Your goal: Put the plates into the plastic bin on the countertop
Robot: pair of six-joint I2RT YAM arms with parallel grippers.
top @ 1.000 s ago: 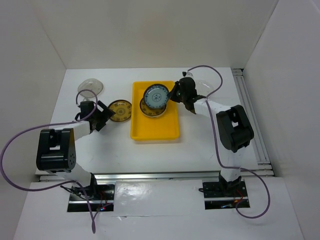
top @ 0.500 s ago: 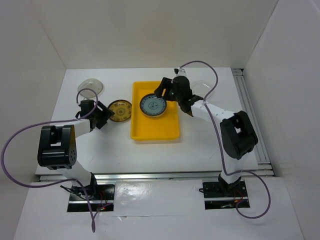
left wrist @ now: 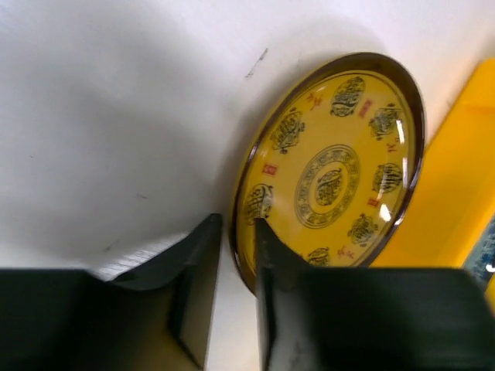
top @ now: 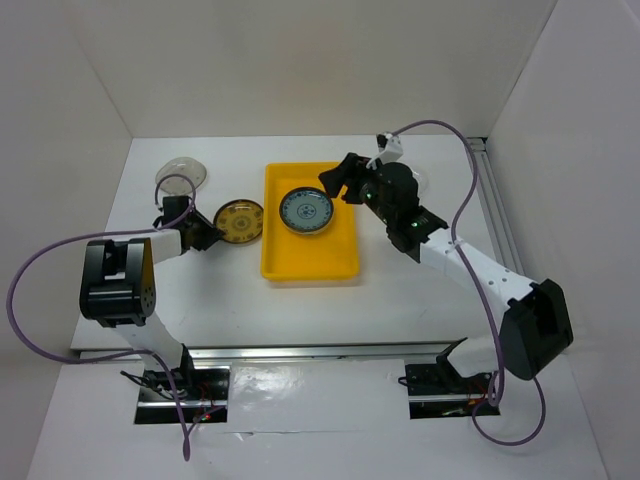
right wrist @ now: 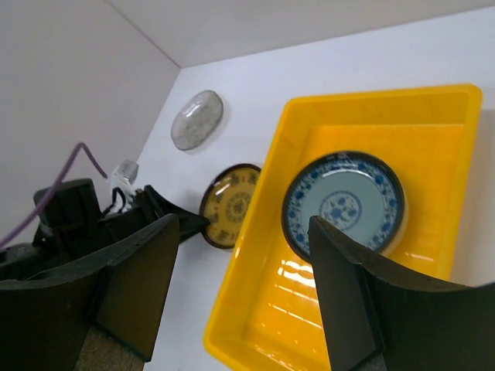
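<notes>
1. Plates — a blue-patterned round plate [top: 305,211] lies flat inside the shallow bright yellow plastic bin [top: 310,265]. A yellow-and-brown patterned round plate [left wrist: 332,178] sits on the white matte countertop [top: 200,290] just beside the bin's left wall. A clear glass plate [top: 181,172] lies apart, farther back on the left.
2. The left gripper [left wrist: 236,232] straddles the yellow-and-brown plate's rim with its jaws drawn narrow, one finger outside and one over the dish. Whether the pads already bite, I cannot tell.
3. The right gripper [right wrist: 244,232] hangs above the bin, jaws spread wide and holding nothing.
4. Likely trouble: the hold is at the very edge, so the plate could pivot or slip free on the lift.
5. A low carry would knock it against the bin's raised wall — and both arms may crowd the same space over the bin.
</notes>
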